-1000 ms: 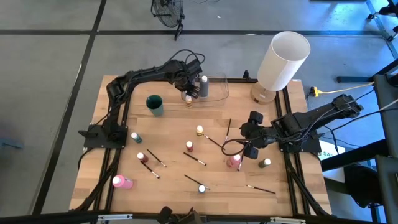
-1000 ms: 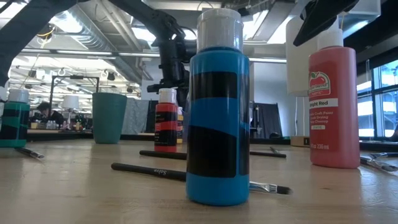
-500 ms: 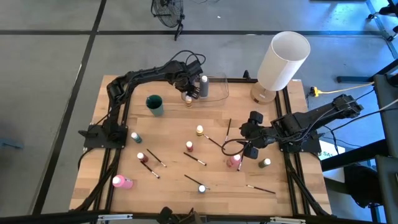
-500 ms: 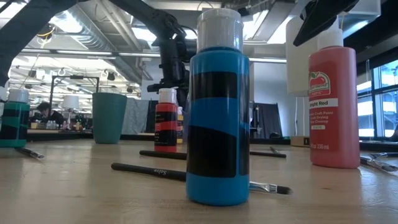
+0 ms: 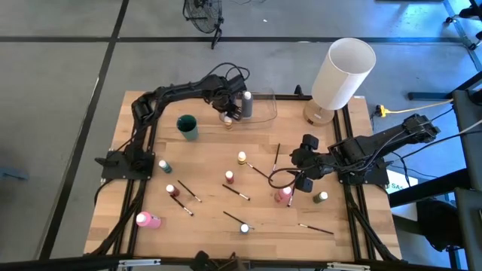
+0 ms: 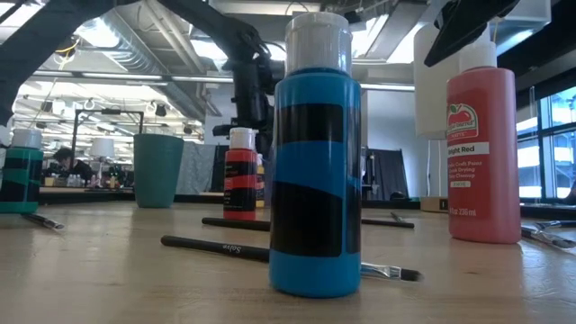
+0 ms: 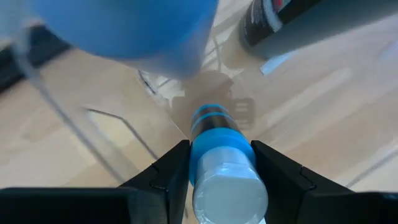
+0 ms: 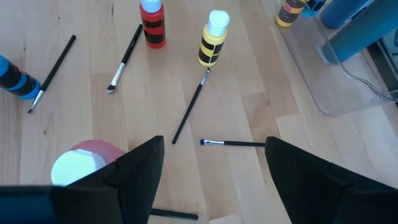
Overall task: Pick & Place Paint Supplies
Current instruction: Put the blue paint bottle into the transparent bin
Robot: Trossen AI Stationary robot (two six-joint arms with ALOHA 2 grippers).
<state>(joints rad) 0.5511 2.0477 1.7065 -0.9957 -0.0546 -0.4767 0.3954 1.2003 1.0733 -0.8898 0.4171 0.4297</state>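
**Left fingers clamp a blue bottle over the clear container; right arm waits with fingers spread**

From above, we see the left gripper (image 5: 228, 111) at about 12 o'clock on the table (image 5: 120, 226), at the near edge of the clear container (image 5: 260, 105). Its wrist view shows the two dark fingers (image 7: 168, 174) pressed on either side of a small blue bottle (image 7: 219, 146) with black bands and a pale cap. Below it we make out the container's transparent wall; whether the bottle's base touches anything we cannot tell. A tall grey bottle (image 5: 246, 105) stands in the container just beside the gripper, and a large blurred blue shape fills one corner of the wrist view, too close for us to identify.

The right gripper (image 5: 303, 179) hangs at about 3 o'clock, its fingers (image 8: 134, 168) spread wide and holding nothing, with a big pink bottle (image 5: 282, 195) just below; only that bottle's pale cap and shoulder show in the wrist view.

The rest of the supplies are scattered mid-table: a yellow bottle (image 5: 242, 158), a red bottle (image 5: 229, 178), several paintbrushes (image 5: 236, 192). A green cup (image 5: 187, 126) stands at 11 o'clock. In the low view a blue-and-black bottle (image 6: 316, 162) blocks most of the middle, so we see little behind it.
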